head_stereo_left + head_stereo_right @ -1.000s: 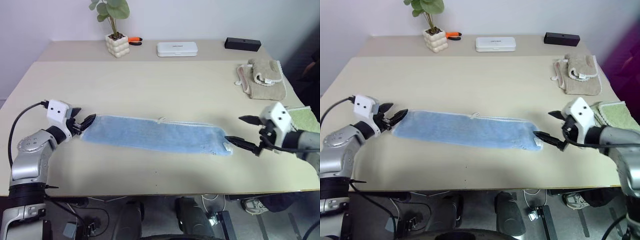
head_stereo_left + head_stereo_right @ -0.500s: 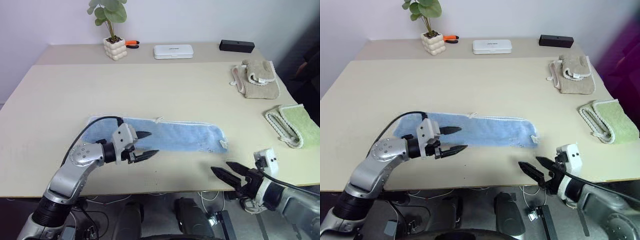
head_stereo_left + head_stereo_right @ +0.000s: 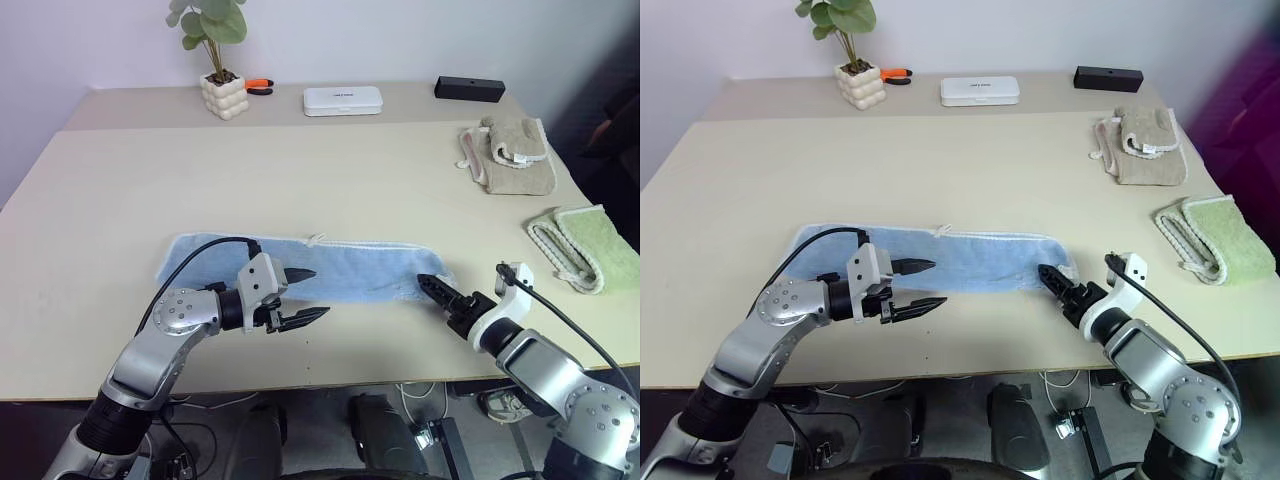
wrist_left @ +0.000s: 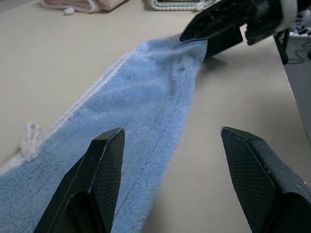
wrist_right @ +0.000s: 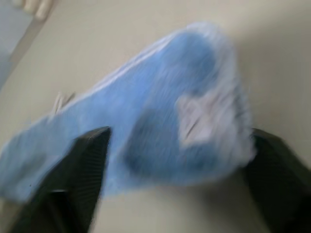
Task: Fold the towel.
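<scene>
- Right now the towel (image 3: 300, 268) lies flat as a long strip on the table (image 3: 300, 180), its long axis running left to right across the near half, well back from the front edge.
- Its right end is what the next move turns on: the right gripper (image 3: 440, 292) sits at that end, fingers pointing along the strip toward the left. In the right wrist view the towel end with its white tag (image 5: 199, 116) lies between the two spread fingers, not yet pinched, as far as I can tell.
- The left gripper (image 3: 305, 295) hovers with its jaws apart over the towel's near edge, around mid-length, pointing right along the strip; it holds nothing.
- So the right arm is nearer an end, while the left end of the strip lies behind the left gripper.
- Likely step: close on the right end.
- No container is in play. A beige cloth (image 3: 515, 160) and a green cloth (image 3: 580, 245) lie close together on the right; a plant pot (image 3: 224, 95), a white case (image 3: 342, 99) and a black box (image 3: 469, 88) stand along the far edge.
</scene>
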You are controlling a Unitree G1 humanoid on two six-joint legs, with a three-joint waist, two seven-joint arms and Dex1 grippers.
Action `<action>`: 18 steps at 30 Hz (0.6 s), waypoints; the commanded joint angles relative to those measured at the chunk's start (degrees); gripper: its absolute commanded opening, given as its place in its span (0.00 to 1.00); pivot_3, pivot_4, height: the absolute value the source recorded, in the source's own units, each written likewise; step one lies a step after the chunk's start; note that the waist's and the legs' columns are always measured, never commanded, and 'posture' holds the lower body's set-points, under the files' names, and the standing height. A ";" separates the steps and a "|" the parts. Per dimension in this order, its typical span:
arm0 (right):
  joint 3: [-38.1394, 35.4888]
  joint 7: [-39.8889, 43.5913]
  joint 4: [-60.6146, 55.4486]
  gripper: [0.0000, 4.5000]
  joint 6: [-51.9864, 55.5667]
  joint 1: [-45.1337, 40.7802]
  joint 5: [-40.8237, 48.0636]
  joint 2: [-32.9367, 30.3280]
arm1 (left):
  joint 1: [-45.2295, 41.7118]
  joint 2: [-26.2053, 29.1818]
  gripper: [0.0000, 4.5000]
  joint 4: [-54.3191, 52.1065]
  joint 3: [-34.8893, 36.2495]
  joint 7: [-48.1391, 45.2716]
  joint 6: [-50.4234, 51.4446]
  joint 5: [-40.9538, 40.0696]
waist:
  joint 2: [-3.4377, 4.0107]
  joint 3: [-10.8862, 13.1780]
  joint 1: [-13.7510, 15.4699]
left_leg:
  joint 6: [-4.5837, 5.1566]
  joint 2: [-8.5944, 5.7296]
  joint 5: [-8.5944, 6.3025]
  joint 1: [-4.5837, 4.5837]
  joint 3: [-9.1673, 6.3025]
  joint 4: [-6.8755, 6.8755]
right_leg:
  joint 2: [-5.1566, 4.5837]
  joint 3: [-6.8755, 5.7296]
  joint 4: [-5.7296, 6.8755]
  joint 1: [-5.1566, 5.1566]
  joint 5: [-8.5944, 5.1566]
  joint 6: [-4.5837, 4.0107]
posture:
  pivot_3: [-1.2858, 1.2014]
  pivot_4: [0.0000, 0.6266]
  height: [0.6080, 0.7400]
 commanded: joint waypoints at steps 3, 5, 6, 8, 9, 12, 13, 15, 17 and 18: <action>0.70 -4.63 2.36 0.28 -2.91 -1.48 1.94 -1.67 | 0.40 -0.64 0.72 -1.60 0.21 1.37 -0.98 0.82 | 0.01 0.01 0.02 | 0.00 0.00 0.00 -0.02 0.00 -0.05 | 0.00 0.00 -0.03 -0.02 -0.01 0.00 | 0.52 0.24 0.96; 0.36 -5.13 2.43 0.05 -3.55 -1.86 3.32 -3.28 | 0.73 -0.63 0.72 -1.77 0.22 1.68 -1.05 0.97 | 0.04 0.02 0.02 | 0.00 0.00 0.00 -0.07 0.00 -0.09 | 0.00 0.00 -0.05 -0.08 -0.02 0.03 | 0.52 0.24 0.96; -0.13 -5.14 2.60 0.02 -3.92 -2.14 3.90 -4.44 | 0.88 -0.63 0.72 -1.83 0.23 1.83 -1.13 1.09 | 0.06 0.04 0.01 | 0.00 0.00 0.00 -0.10 0.01 -0.11 | 0.00 0.00 -0.05 -0.10 -0.03 0.04 | 0.52 0.24 0.96; -0.57 -5.21 3.02 0.02 -4.70 -2.62 4.73 -6.66 | 0.97 -0.65 0.72 -1.67 0.29 1.96 -1.33 1.31 | 0.07 0.04 0.05 | 0.01 0.00 0.00 -0.13 0.01 -0.13 | 0.00 0.01 -0.06 -0.13 -0.04 0.07 | 0.52 0.24 0.96; -1.09 -5.04 3.53 0.02 -5.02 -3.09 5.03 -8.43 | 0.98 -0.73 0.72 -1.55 0.31 2.09 -1.45 1.48 | 0.07 0.04 0.05 | 0.01 -0.01 0.00 -0.13 0.01 -0.13 | 0.00 0.01 -0.06 -0.13 -0.05 0.08 | 0.52 0.24 0.96; -2.84 -3.61 6.07 0.02 -5.98 -5.32 5.07 -14.44 | 0.47 -1.13 0.72 -0.61 0.36 2.49 -1.89 2.03 | 0.11 0.07 0.09 | 0.01 -0.01 -0.01 -0.14 0.01 -0.14 | 0.00 0.01 -0.07 -0.13 -0.05 0.08 | 0.52 0.24 0.96; -2.99 -2.71 6.87 0.02 -6.15 -5.98 4.63 -16.47 | 0.24 -1.33 0.72 -0.30 0.35 2.67 -1.96 2.19 | 0.11 0.07 0.12 | 0.01 -0.03 0.00 -0.14 0.04 -0.12 | -0.02 0.03 -0.11 -0.12 -0.05 0.08 | 0.52 0.24 0.96; -1.03 1.87 7.35 0.02 -5.53 -7.42 1.41 -22.48 | -0.40 -1.85 0.72 0.50 0.25 3.14 -2.09 2.56 | 0.17 0.10 0.11 | 0.01 -0.04 0.00 -0.14 0.03 -0.12 | -0.01 0.04 -0.16 -0.09 -0.04 0.07 | 0.52 0.24 0.96; 5.23 9.67 5.06 0.02 -5.60 -8.47 -5.00 -30.33 | -0.71 -2.22 0.72 0.92 0.23 3.42 -2.23 2.95 | 0.18 0.10 0.10 | 0.01 -0.05 0.00 -0.16 0.03 -0.13 | -0.01 0.04 -0.23 -0.08 -0.04 0.08 | 0.52 0.24 0.96; 8.70 13.11 3.28 0.02 -6.14 -9.33 -7.77 -33.42 | -0.67 -2.27 0.72 0.91 0.33 3.56 -2.26 3.14 | 0.21 0.11 -0.04 | 0.03 -0.05 -0.01 -0.17 0.05 -0.13 | -0.01 0.04 -0.26 -0.09 -0.04 0.08 | 0.52 0.24 0.96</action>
